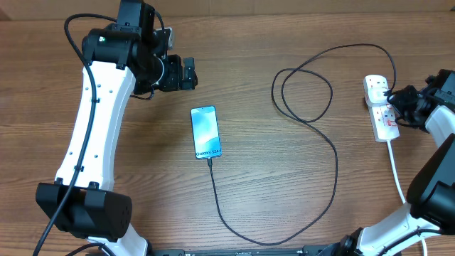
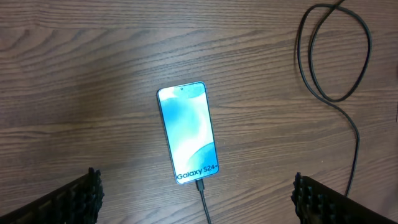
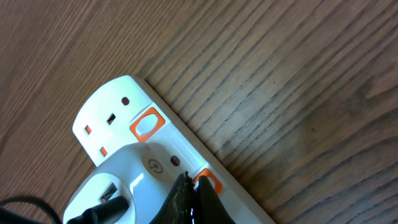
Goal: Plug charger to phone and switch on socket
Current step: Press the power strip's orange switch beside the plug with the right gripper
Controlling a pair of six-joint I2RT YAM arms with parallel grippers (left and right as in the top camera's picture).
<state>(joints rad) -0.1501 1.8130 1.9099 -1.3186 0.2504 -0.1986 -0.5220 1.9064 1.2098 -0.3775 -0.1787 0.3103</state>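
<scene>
Two jobs make up this task, and one looks done to us. The phone (image 1: pixel 205 132) lies flat near the middle of the desk (image 1: pixel 234 43), with its lit screen facing up. The charger (image 1: pixel 334 163) has its small tip pushed into the bottom edge of the phone. From there the thin black cable runs toward the near edge of the desk and bends round to the right. Then it makes a loop and goes over to the socket (image 1: pixel 386 126) at the right side. Its other end sits in a white block (image 3: pixel 118 186) that is plugged into the socket.

So we think the plugging part is finished. What is left is the switch. The right gripper (image 3: pixel 191 194) has its two fingers pressed together with nothing between them. Its tip is down on the small orange switch (image 3: pixel 208 182) next to the white block. We think it is pushing that switch. We cannot tell if the switch is on. The other orange switch (image 3: pixel 147 123), by the free holes, is not touched.

The left gripper (image 1: pixel 190 74) hangs above the desk, up and to the left of the phone and well apart from it. Its fingers are wide apart and hold nothing. We think this arm has no more work here.
</scene>
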